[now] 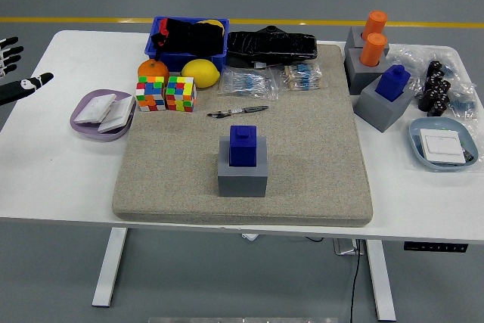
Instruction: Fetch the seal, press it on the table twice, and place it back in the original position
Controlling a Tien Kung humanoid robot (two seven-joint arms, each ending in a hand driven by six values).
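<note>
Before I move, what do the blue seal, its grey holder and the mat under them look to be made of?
The blue seal looks like hard matte plastic: crisp blocky edges, even colour. The grey holder seems similar, plain smooth faces, possibly printed. The mat looks like felt or woven fabric: speckled beige, soft rounded edges.

Two blue seals (243, 146) (393, 82), two orange cylinders (376, 25) (372, 49), two puzzle cubes (150, 94) (181, 93), one orange (153, 69), one lemon (200, 72), one pen (237, 112).

White table (60, 172) carries beige mat (302, 179), two dishes.
</note>
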